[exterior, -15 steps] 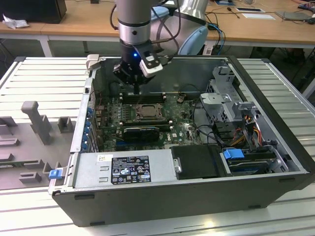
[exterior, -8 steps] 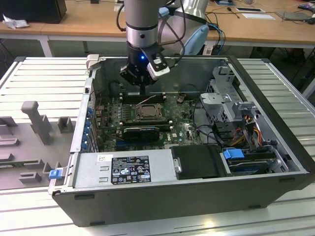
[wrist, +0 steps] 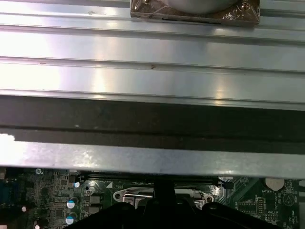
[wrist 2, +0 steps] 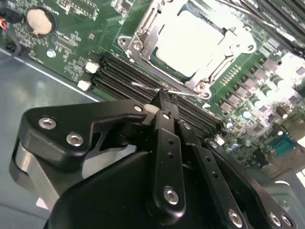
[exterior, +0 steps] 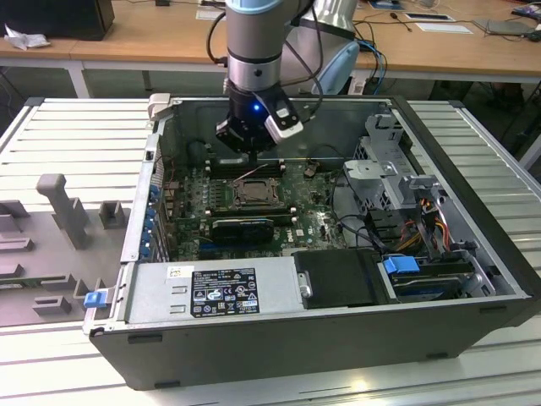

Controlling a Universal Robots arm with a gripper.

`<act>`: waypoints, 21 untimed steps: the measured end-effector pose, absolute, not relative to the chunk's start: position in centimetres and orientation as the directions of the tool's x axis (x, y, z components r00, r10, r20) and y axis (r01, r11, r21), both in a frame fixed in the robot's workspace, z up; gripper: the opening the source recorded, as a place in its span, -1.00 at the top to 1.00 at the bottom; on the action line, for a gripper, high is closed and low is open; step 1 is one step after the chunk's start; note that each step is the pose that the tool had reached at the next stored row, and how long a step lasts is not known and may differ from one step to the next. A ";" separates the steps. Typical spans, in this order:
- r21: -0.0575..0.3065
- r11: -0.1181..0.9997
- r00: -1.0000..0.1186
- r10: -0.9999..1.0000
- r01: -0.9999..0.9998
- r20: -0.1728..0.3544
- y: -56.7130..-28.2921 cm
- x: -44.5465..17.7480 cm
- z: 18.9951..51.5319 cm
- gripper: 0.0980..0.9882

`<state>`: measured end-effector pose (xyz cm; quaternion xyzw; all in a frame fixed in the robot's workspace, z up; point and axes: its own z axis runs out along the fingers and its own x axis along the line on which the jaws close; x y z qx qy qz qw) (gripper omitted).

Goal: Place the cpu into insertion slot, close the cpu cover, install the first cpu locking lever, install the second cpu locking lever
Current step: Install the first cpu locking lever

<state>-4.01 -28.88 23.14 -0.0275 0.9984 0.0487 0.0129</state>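
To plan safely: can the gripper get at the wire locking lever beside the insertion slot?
Probably yes. The gripper hangs inside the open computer case, right at the wire locking lever; nothing lies between them.

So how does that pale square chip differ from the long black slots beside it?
The cpu is pale silvery and square; the memory slots are black, long and narrow. The cpu is one piece framed by the metal cover; the slots are several, side by side. Both sit on the green board.
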 end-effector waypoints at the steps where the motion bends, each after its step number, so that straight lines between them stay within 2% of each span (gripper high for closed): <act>1: 0.097 0.993 -0.997 -0.068 -0.070 -0.028 -28.9 -4.0 23.1 0.98; 21: 0.098 0.991 -0.996 -0.088 -0.090 -0.028 -28.7 -2.2 21.3 0.98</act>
